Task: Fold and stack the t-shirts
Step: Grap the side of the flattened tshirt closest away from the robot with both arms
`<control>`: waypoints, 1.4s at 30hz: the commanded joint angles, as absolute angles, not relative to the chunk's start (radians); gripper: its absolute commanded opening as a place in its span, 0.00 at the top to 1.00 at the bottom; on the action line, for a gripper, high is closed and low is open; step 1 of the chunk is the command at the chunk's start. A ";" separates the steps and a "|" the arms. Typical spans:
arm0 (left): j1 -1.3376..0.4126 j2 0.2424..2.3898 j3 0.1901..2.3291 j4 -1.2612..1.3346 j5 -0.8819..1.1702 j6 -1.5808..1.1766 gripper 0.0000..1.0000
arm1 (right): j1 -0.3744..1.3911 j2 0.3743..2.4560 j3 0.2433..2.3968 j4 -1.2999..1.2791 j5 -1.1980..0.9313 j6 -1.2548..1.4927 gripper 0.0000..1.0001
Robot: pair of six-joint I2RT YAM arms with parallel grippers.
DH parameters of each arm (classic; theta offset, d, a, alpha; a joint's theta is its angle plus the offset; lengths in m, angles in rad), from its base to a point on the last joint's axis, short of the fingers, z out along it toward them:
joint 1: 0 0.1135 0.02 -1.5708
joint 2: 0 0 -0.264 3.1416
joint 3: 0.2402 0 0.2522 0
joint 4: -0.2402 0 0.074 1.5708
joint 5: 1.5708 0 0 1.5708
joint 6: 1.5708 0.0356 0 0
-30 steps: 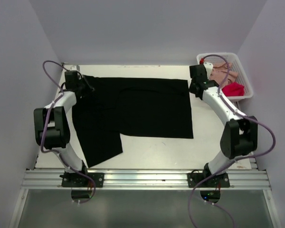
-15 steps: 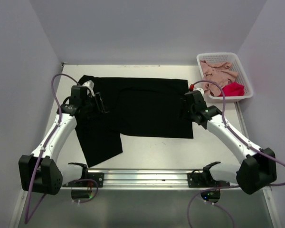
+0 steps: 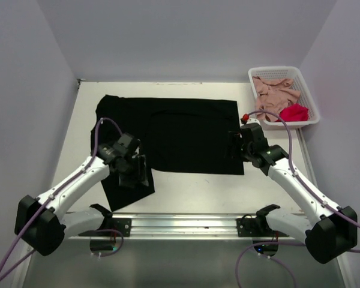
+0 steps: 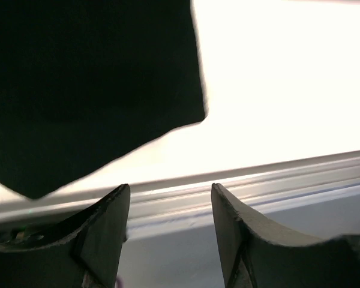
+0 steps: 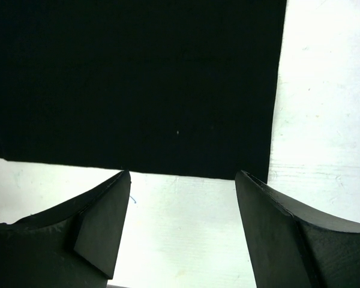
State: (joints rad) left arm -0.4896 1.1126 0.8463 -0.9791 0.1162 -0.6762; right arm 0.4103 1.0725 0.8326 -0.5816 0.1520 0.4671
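Observation:
A large black t-shirt (image 3: 180, 135) lies spread flat on the white table, with one flap (image 3: 123, 186) reaching toward the near left. My left gripper (image 3: 138, 174) hovers open over that flap. In the left wrist view the cloth's corner (image 4: 96, 90) lies beyond the empty left gripper (image 4: 171, 192). My right gripper (image 3: 233, 144) stands open over the shirt's right edge. The right wrist view shows the shirt's near right corner (image 5: 168, 90) just past the empty right gripper (image 5: 183, 177). A dusty pink t-shirt (image 3: 275, 90) and a red t-shirt (image 3: 294, 112) lie crumpled in the basket.
A white lattice basket (image 3: 312, 103) stands at the table's far right corner. A metal rail (image 3: 186, 225) runs along the near edge, also seen as the rail (image 4: 258, 180) in the left wrist view. Pale walls close in on the left, back and right.
Both grippers opened and let go of the black shirt's far corners. Both arms then drew back toward the near side, the left over the lower flap, the right beside the right edge.

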 commanded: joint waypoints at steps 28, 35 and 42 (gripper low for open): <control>-0.729 1.582 0.825 -0.854 -0.163 -0.542 0.44 | 0.408 1.236 0.710 -0.404 0.209 0.518 0.64; -0.727 1.546 0.804 -0.854 -0.138 -0.519 0.42 | 0.410 1.327 0.723 -0.359 0.219 0.540 0.80; -0.729 1.551 0.801 -0.851 -0.072 -0.509 0.38 | 0.408 1.336 0.718 -0.357 0.225 0.535 0.79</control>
State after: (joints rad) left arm -0.7223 1.5513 0.8215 -0.9443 -0.1463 -0.5114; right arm 0.4103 1.3373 0.7155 -0.3950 0.1921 0.5236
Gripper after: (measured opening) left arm 0.617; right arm 0.212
